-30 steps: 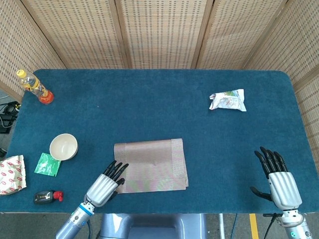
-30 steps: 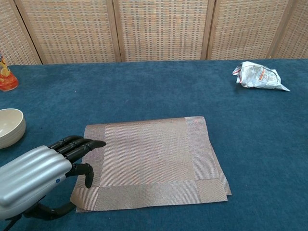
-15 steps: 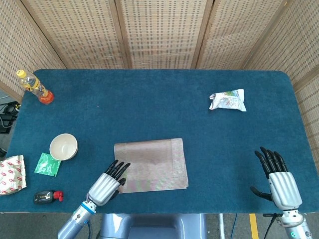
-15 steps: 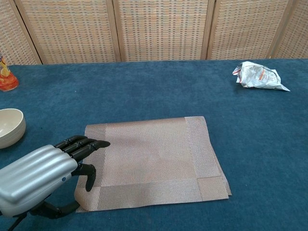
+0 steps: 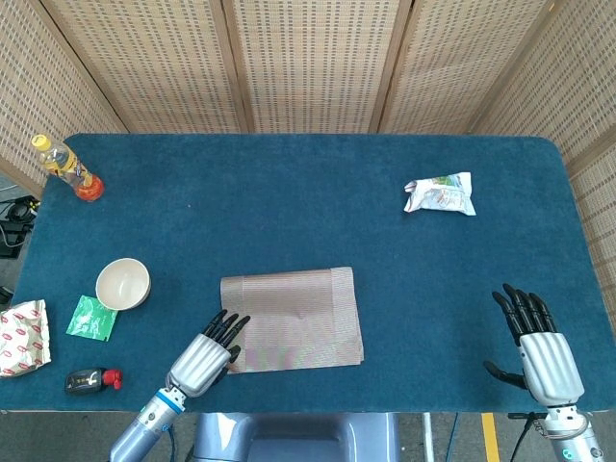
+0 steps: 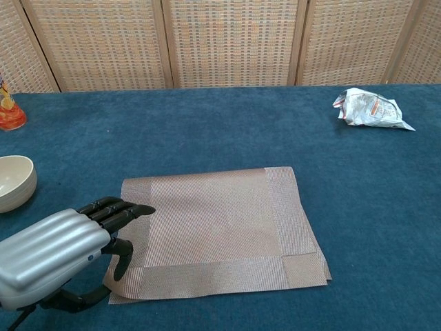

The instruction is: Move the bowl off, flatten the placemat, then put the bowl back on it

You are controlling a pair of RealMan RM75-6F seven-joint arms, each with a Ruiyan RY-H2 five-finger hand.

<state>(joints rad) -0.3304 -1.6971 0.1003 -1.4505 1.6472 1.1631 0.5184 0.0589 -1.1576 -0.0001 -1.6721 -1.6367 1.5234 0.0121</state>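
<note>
The brown woven placemat [image 5: 294,318] [image 6: 217,231] lies near the table's front edge, with a doubled layer showing along its near and right sides. Its near left corner curls up a little. My left hand [image 5: 204,356] [image 6: 65,255] lies at the mat's left edge, its fingers stretched out over the border and its thumb spread apart beside that corner, holding nothing. The cream bowl [image 5: 123,283] [image 6: 14,182] stands upright on the cloth, left of the mat and clear of it. My right hand [image 5: 539,345] hovers open near the front right edge, far from both.
A green packet [image 5: 92,318], a white snack bag [image 5: 21,337] and a small black bottle with a red cap [image 5: 91,380] lie near the bowl. An orange drink bottle [image 5: 67,167] stands far left. A crumpled bag [image 5: 440,193] [image 6: 368,108] lies far right.
My left hand has stayed at the mat's left border, and the mat's near edge has shifted a little. The right hand and the bowl have not moved.
</note>
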